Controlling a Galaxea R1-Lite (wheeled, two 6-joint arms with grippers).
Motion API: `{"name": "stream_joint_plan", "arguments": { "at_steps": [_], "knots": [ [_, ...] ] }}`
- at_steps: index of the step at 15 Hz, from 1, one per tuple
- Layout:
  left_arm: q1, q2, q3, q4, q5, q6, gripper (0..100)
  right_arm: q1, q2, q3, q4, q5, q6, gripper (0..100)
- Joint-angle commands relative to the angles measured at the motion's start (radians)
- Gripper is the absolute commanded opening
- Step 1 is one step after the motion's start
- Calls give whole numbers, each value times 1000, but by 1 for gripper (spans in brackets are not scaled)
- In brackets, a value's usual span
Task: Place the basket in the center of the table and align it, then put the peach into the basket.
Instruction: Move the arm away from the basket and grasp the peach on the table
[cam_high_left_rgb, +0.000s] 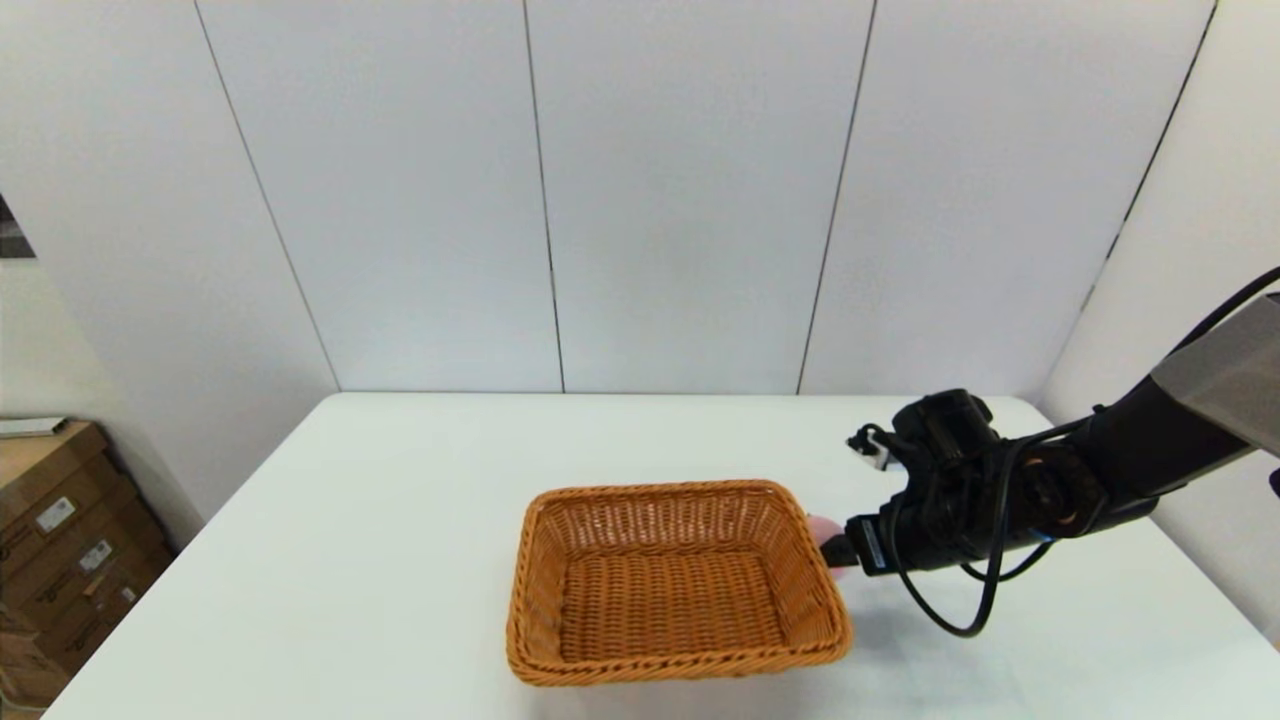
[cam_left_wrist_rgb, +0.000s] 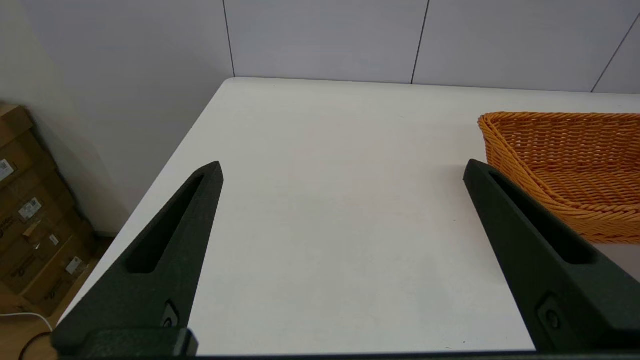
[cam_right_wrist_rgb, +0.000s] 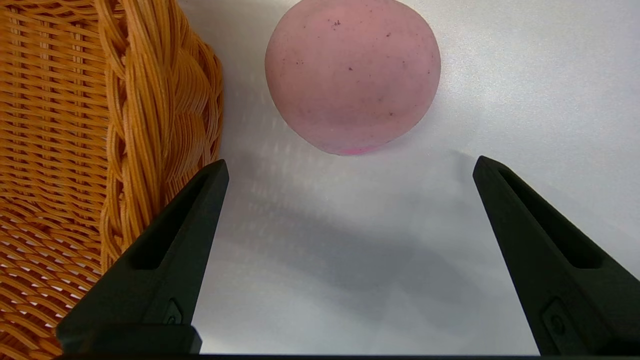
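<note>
The step in hand is judged to be the approach to grasp the small round pale-pink peach, which rests on the large plain white tabletop just beside the right-hand wall of the rectangular orange-brown woven wicker basket, at about 3 o'clock from the basket's middle in the head view. The right gripper is held low over the tabletop with its jaws spread wide and nothing between them; the peach lies just ahead of the fingertips and is not yet enclosed. For a sound grasp, the fingers are best advanced until the fruit's widest part sits between the pads, and care is advised on the basket side, where one finger is seen close against the braided rim; whether it touches the wicker cannot be told. Contact there could shift the basket out of alignment. A gentle closure is advised, since a round fruit may roll away. The basket is found empty, its woven floor fully bare, and it stands near the middle of the tabletop, slightly towards the near edge. The left gripper is noted parked out of the head view, towards the near left of the basket, jaws likewise wide and empty.
</note>
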Motion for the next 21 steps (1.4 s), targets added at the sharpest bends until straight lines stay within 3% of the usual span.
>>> {"name": "stream_joint_plan", "arguments": {
  "at_steps": [1, 9, 10, 21],
  "knots": [
    [0, 0, 0, 0, 1, -1, 100, 2, 8, -8, -11, 1, 0, 100],
    [0, 0, 0, 0, 1, -3, 100, 0, 58, -57, -20, 1, 3, 100],
    [0, 0, 0, 0, 1, -3, 100, 0, 65, -59, -20, 0, 3, 0],
    [0, 0, 0, 0, 1, -4, 100, -15, 42, -45, -20, 0, 5, 0]
  ]
}}
